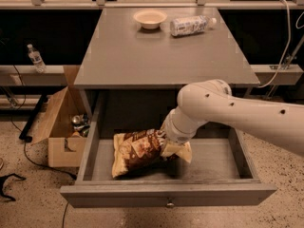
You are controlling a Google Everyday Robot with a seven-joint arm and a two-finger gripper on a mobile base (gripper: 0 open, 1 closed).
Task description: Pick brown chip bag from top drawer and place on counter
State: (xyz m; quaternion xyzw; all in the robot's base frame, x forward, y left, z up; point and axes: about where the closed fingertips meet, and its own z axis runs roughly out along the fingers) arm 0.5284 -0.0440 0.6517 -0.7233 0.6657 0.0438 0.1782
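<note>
The brown chip bag [138,152], dark brown in the middle with pale yellow ends, lies in the open top drawer [166,194], left of centre. My white arm reaches in from the right, and the gripper [167,141] is down at the bag's right end, hidden behind the wrist. The grey counter [161,49] is above the drawer.
A cream bowl [150,18] and a white-labelled plastic bottle [191,25] lie at the back of the counter. A brown cardboard box [61,127] with cans stands on the floor left of the cabinet. A small bottle [35,58] sits on a shelf at the left.
</note>
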